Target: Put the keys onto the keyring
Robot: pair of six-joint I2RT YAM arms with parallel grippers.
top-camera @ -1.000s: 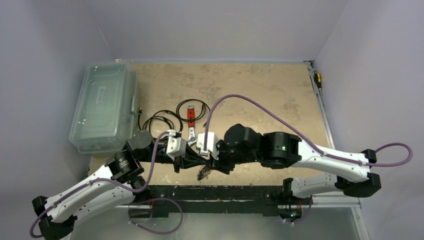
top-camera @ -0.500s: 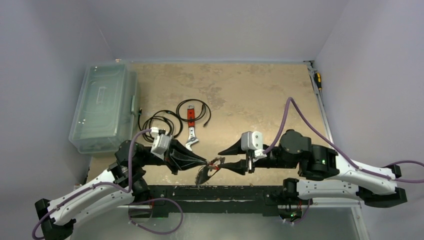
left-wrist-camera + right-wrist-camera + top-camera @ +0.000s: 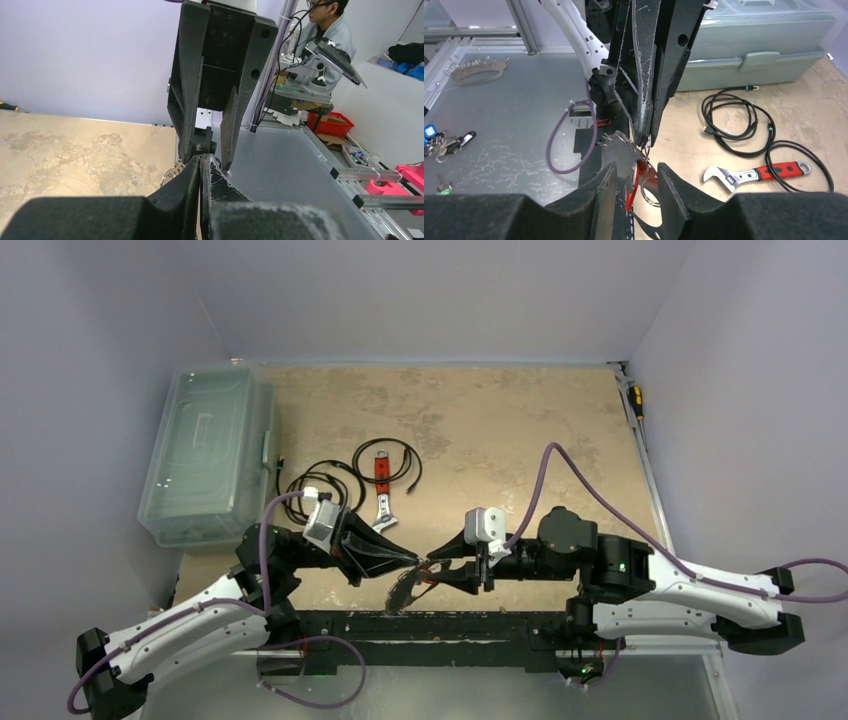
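My left gripper (image 3: 412, 561) is shut; in the right wrist view its tips (image 3: 643, 140) pinch a thin silvery wire ring (image 3: 647, 145). From that ring hangs a bunch (image 3: 405, 588): a dark flat toothed metal piece (image 3: 619, 155), a red clip (image 3: 633, 182) and a small silvery ring (image 3: 649, 192). I cannot tell single keys apart, and no large oval loop shows clearly. My right gripper (image 3: 432, 570) faces the left one tip to tip. It is open, with its fingers (image 3: 606, 185) on either side of the bunch, not touching it.
An adjustable wrench with a red handle (image 3: 381, 502) and coiled black cables (image 3: 330, 480) lie just behind the grippers. A clear lidded box (image 3: 205, 455) stands at the left. A screwdriver (image 3: 634, 400) lies at the right edge. The bunch hangs at the table's front edge (image 3: 450, 612).
A second ago the grippers were close together by the wrench. They rose a little with the bunch in the left one. The right gripper has turned beside it.
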